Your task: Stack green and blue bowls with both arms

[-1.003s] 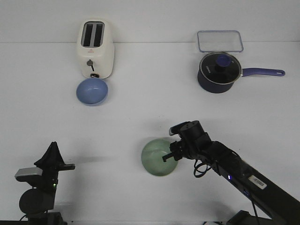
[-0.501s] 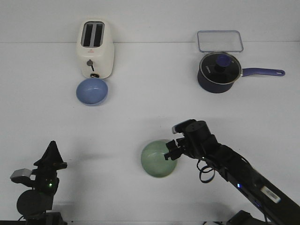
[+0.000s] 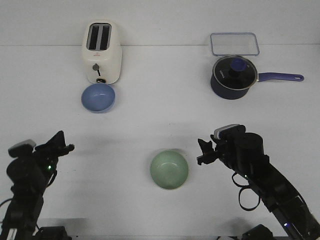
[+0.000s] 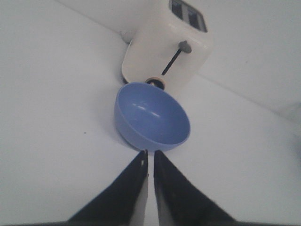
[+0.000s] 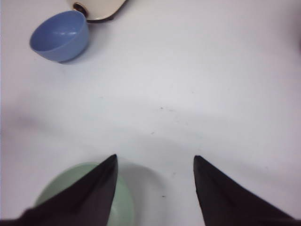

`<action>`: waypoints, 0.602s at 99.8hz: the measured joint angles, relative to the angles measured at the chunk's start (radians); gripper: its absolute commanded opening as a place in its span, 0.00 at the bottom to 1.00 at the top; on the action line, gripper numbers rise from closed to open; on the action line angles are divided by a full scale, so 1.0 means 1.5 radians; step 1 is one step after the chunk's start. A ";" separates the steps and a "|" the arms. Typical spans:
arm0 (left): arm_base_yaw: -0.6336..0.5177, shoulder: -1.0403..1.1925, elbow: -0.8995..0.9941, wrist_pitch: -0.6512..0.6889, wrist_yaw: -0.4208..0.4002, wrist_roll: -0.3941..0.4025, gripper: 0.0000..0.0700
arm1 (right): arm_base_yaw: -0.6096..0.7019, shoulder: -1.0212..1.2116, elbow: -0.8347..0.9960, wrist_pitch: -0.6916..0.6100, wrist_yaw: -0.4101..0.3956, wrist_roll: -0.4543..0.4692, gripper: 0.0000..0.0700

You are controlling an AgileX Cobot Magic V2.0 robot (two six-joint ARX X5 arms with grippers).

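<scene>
Two smooth, light-looking bowls—green bowl [image 3: 169, 170] and blue bowl [image 3: 98, 97]—likely wanted rim grips; right pincer [image 5: 155, 188] gaped empty, left pincer [image 4: 150, 160] nearly closed.

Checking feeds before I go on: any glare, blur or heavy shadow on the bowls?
Front view: even light, both sharp. Left wrist view: blue bowl sharp, small highlights inside. Right wrist view: green bowl soft, half hidden by a dark finger.
</scene>
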 measured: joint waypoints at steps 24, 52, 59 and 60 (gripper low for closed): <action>0.001 0.320 0.180 -0.010 0.021 0.062 0.51 | 0.000 0.000 0.000 -0.011 0.000 -0.020 0.47; 0.001 0.544 0.339 -0.052 0.064 0.073 0.77 | 0.000 0.000 0.000 -0.017 0.000 -0.029 0.47; 0.001 0.588 0.379 -0.072 0.064 0.074 0.79 | 0.000 0.000 0.000 -0.017 0.000 -0.030 0.47; 0.002 0.594 0.385 -0.075 0.064 0.075 0.79 | 0.000 0.000 0.000 -0.017 0.000 -0.030 0.47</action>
